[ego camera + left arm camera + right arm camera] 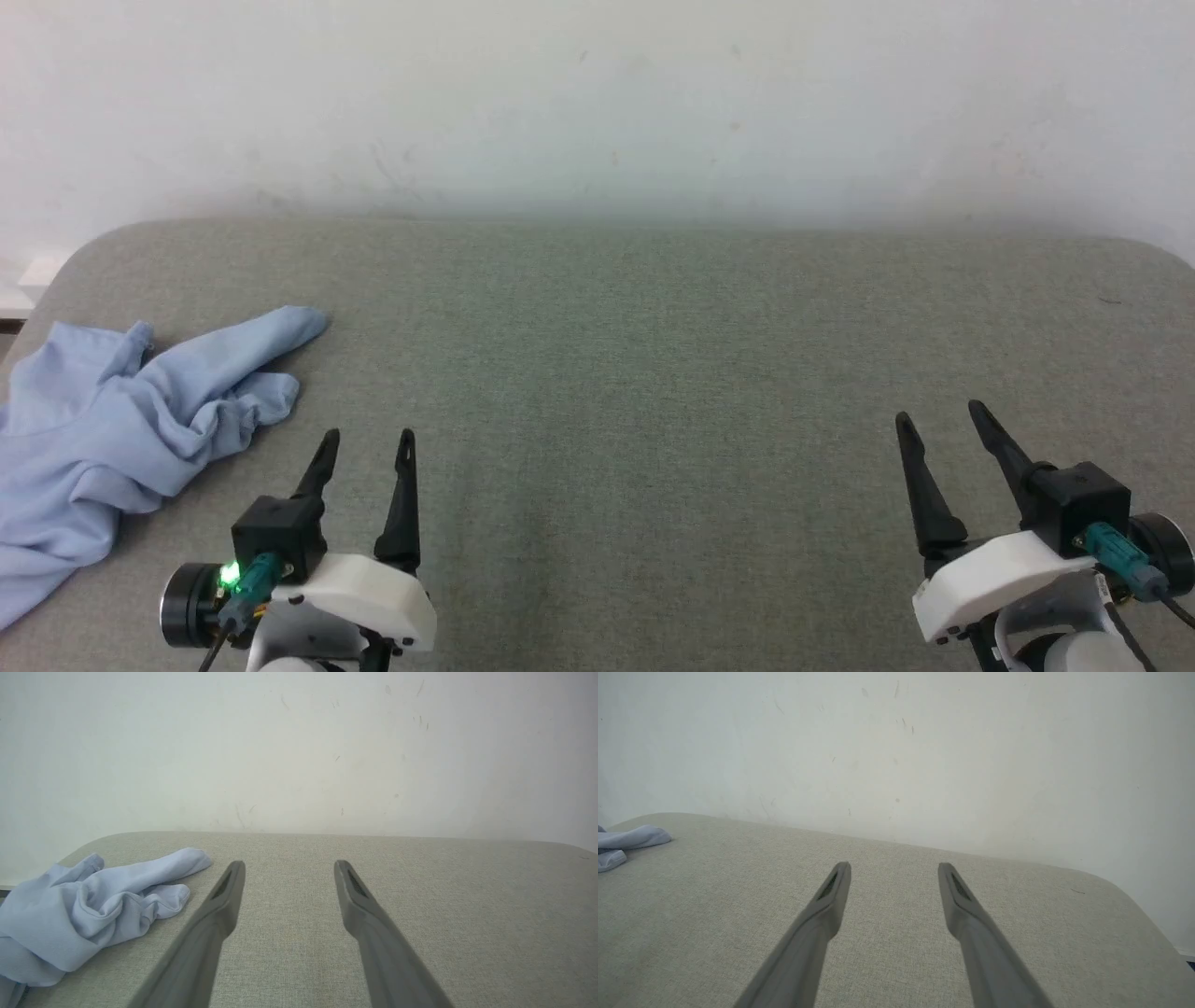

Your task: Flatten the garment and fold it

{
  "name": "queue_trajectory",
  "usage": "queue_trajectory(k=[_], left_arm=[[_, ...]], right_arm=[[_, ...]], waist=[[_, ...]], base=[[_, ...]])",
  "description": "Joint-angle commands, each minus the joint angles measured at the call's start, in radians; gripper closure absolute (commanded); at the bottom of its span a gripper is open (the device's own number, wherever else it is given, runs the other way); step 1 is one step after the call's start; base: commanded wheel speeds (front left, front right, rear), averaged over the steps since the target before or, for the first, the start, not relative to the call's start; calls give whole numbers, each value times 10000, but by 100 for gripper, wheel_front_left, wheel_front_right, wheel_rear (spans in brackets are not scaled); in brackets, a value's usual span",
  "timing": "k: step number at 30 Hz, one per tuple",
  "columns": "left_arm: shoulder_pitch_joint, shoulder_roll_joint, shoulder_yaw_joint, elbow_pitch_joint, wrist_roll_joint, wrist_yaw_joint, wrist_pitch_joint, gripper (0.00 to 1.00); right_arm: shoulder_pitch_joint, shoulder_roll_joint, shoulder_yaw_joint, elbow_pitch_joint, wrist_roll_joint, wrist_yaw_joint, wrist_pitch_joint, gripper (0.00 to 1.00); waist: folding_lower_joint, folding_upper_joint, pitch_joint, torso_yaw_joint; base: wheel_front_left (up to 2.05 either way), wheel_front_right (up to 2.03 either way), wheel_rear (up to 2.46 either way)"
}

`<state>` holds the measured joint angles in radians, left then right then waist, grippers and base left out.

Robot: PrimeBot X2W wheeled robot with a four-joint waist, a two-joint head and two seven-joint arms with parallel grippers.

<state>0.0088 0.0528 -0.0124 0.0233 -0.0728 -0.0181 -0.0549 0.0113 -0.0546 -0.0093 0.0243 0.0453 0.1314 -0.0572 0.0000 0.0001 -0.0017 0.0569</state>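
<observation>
The garment (112,429), a light blue shirt, lies crumpled at the far left of the grey cloth-covered table (653,373), partly over its left edge; its collar, placket and script are hidden in the folds. One sleeve-like fold points toward the table's middle. My left gripper (368,437) stands open just right of the garment (84,905), not touching it, nothing between its fingers (224,896). My right gripper (940,414) is open at the lower right, far from the garment (626,842), with bare table between its fingers (836,891).
A white wall (597,103) rises directly behind the table's far edge. The table has rounded back corners, and its left edge runs under the garment. Broad bare fabric lies between the two grippers.
</observation>
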Motion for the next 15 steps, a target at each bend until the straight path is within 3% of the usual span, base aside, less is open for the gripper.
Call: queue_trajectory(k=[1, 15], left_arm=[[-179, -7, 34, 46, -148, -91, -137, 0], [-240, -10, 171, 136, -474, -174, -430, 0]], right_arm=[[-23, 13, 2, 33, 67, -2, -109, 0], [-24, 17, 99, -92, 122, -3, -259, 0]], waist=[[0, -1, -15, 187], [0, -1, 5, 1453]], base=[[0, 0, 0], [0, 0, 0]])
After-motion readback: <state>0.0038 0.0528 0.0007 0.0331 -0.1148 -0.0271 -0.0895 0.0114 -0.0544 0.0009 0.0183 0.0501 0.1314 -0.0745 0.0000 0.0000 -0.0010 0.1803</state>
